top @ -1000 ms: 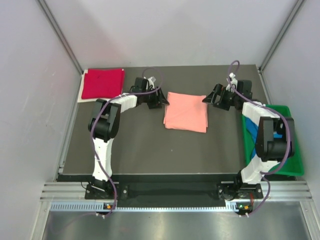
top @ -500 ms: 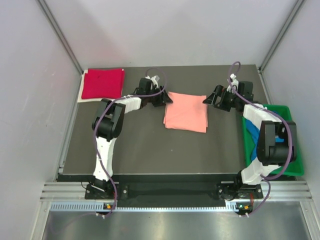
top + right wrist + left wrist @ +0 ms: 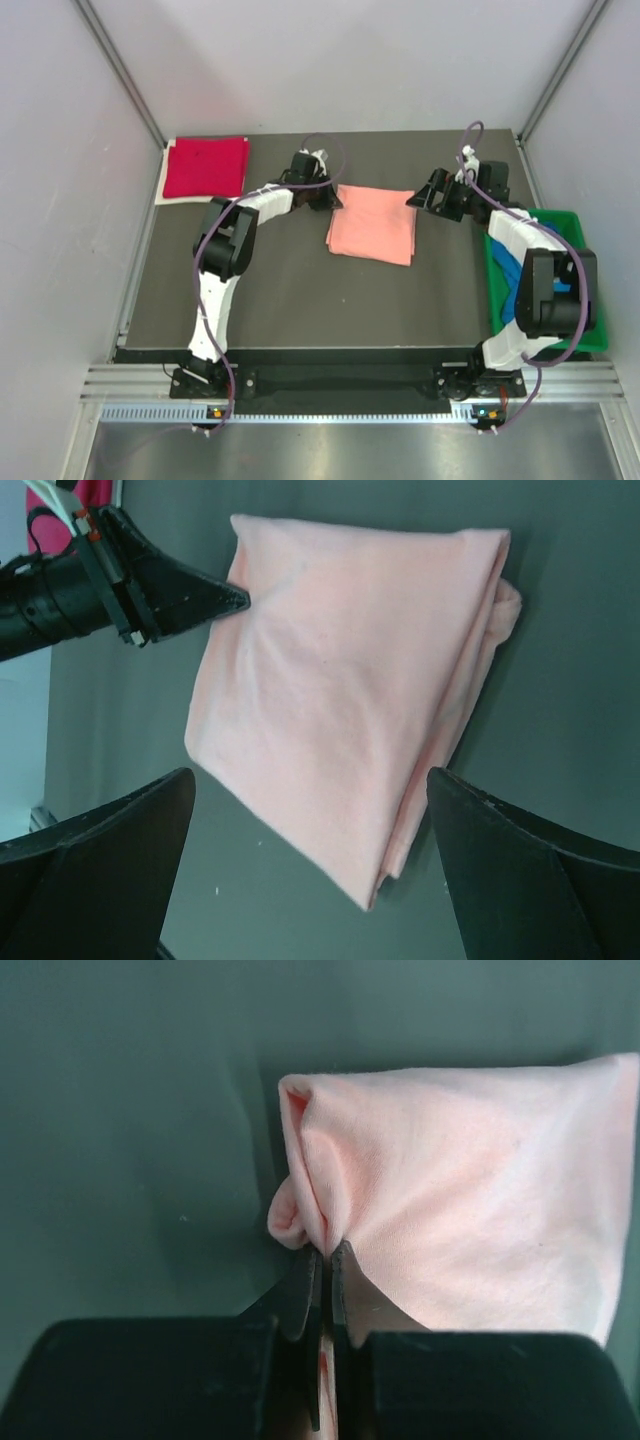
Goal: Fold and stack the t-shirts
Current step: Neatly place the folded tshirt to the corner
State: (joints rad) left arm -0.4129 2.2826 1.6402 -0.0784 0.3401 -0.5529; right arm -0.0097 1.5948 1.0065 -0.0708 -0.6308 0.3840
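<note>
A folded salmon-pink t-shirt (image 3: 372, 225) lies flat at the middle back of the dark table. My left gripper (image 3: 333, 198) is at its back left corner, shut on a pinched fold of the pink cloth (image 3: 300, 1210); the jaws meet on the fabric (image 3: 326, 1255). Open and wide, my right gripper (image 3: 412, 200) hovers by the shirt's back right corner, the pink shirt (image 3: 340, 710) showing between its spread jaws, which touch nothing. A folded crimson-red t-shirt (image 3: 205, 167) rests at the back left corner. A bright blue t-shirt (image 3: 508, 290) lies in the tray, mostly hidden by the right arm.
The green plastic tray (image 3: 590, 330) sits along the table's right edge under the right arm. Grey walls close in the back and both sides. A white sheet edge (image 3: 166, 197) shows under the red shirt.
My left gripper slid right to the pink shirt's corner and closed on the cloth. The right gripper stayed open and barely moved.
</note>
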